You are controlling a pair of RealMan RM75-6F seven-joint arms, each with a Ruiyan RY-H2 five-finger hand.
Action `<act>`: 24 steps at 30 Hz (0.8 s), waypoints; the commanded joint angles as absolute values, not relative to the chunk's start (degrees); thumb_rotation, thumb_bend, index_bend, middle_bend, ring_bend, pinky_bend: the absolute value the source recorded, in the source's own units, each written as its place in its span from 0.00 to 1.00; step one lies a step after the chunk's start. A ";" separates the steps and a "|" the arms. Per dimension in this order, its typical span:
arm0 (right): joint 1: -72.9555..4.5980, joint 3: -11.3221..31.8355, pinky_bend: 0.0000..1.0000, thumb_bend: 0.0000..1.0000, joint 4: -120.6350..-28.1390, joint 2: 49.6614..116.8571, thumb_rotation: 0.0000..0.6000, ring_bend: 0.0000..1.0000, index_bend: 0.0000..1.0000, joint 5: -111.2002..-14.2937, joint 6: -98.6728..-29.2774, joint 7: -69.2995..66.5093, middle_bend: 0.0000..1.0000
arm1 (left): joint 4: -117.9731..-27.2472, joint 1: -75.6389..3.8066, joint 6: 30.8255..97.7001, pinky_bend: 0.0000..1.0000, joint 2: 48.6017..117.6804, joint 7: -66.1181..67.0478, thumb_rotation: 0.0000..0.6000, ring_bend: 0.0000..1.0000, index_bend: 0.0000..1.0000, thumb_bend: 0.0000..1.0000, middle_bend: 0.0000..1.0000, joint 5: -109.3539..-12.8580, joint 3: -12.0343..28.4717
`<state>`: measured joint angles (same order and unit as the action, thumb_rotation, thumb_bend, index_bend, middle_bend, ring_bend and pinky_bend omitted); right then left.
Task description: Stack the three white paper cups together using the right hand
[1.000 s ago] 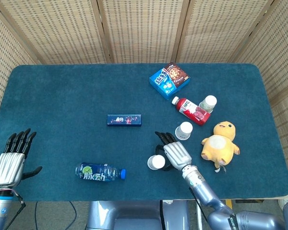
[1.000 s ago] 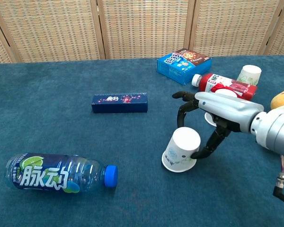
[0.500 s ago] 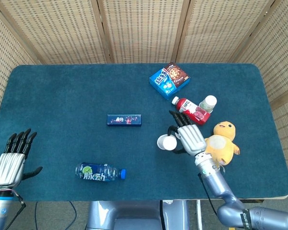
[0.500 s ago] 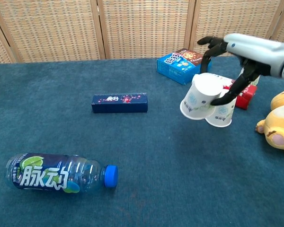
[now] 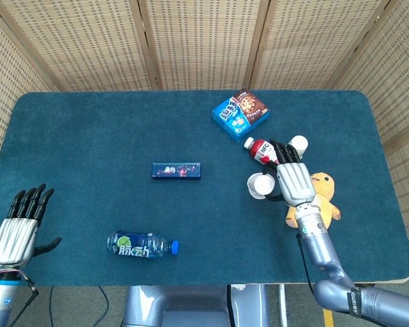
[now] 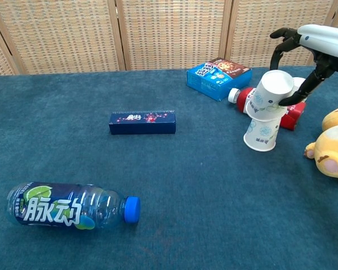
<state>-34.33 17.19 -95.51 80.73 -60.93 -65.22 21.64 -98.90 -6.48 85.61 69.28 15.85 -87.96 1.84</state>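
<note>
A red bottle (image 6: 270, 103) lies just behind the upturned cup (image 6: 261, 133) on the surface (image 6: 186, 185), a yellow plush toy (image 6: 333, 143) to its right. The right hand (image 6: 310, 48) grips another cup (image 6: 268, 96), tilted mouth-down-left, just above it. The left hand (image 5: 17, 228) rests with fingers spread, holding nothing.

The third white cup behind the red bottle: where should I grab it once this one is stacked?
Grip the far cup around its upper side wall, coming from above and the right. It stands upside down, base up, with the red bottle lying close in front, blocking a near-side approach. The right hand presently holds another cup.
</note>
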 commanded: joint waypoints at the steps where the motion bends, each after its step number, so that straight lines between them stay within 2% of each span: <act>1: -34.66 17.12 0.02 0.20 -94.30 80.89 1.00 0.00 0.53 -60.01 -64.39 21.08 0.05 | -98.87 -6.52 85.56 0.00 69.34 16.04 1.00 0.00 0.00 0.02 0.00 -87.90 1.87; 14: -36.89 17.40 0.01 0.20 -87.56 82.79 1.00 0.00 0.51 -57.91 -61.59 19.30 0.03 | -98.75 -6.64 85.37 0.00 69.76 16.87 1.00 0.00 0.00 0.02 0.00 -87.63 1.96; 21: -37.45 16.82 0.00 0.20 -84.72 83.47 1.00 0.00 0.30 -57.23 -60.54 19.09 0.00 | -98.57 -6.67 85.48 0.00 69.93 16.84 1.00 0.00 0.00 0.02 0.00 -87.48 2.13; 24: -37.30 16.56 0.00 0.20 -84.41 83.35 1.00 0.00 0.28 -57.01 -60.30 18.70 0.00 | -98.50 -6.69 85.40 0.00 69.95 16.87 1.00 0.00 0.00 0.02 0.00 -87.38 2.12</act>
<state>-37.34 16.61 -84.44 83.39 -57.04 -60.34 18.73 -98.50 -6.69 85.39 69.95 16.87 -87.38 2.12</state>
